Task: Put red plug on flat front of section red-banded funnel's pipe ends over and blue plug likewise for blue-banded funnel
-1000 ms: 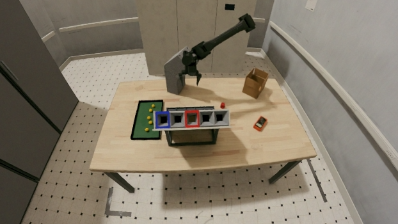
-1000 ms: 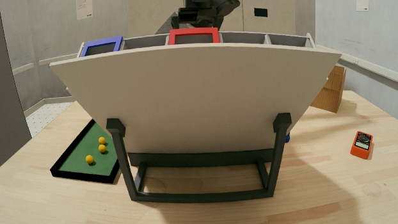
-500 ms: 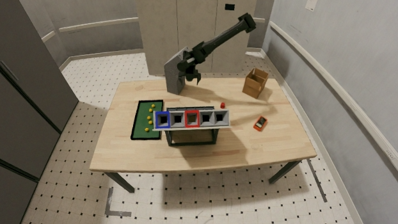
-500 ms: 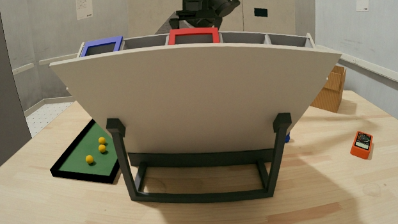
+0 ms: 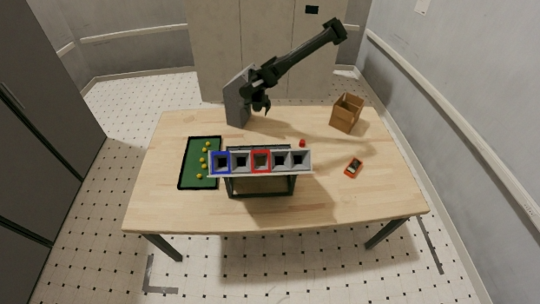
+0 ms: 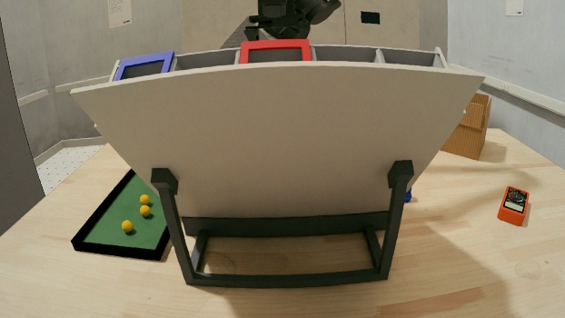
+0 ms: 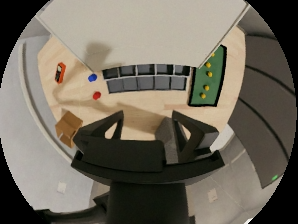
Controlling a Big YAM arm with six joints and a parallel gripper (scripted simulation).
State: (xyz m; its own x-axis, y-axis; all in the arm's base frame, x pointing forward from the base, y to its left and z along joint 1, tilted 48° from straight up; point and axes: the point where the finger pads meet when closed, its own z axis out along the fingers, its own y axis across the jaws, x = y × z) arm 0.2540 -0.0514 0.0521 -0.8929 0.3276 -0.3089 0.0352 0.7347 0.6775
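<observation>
The funnel rack (image 5: 260, 161) stands mid-table, with a blue-banded funnel (image 5: 221, 161) at its left end and a red-banded funnel (image 5: 260, 161) in the middle. A grey cover (image 6: 277, 136) hides the pipes. The wrist view shows the row of sections (image 7: 143, 79) behind the rack. The red plug (image 5: 302, 142) stands on the table behind the rack's right end and also shows in the wrist view (image 7: 97, 95). The blue plug (image 7: 92, 78) stands close to it. My gripper (image 5: 260, 106) hangs open and empty high above the table's back edge, behind the rack.
A green tray (image 5: 200, 161) with several yellow marbles lies left of the rack. A cardboard box (image 5: 346, 112) stands at the back right. An orange device (image 5: 353, 167) lies right of the rack. A grey block (image 5: 239, 100) stands at the arm's base.
</observation>
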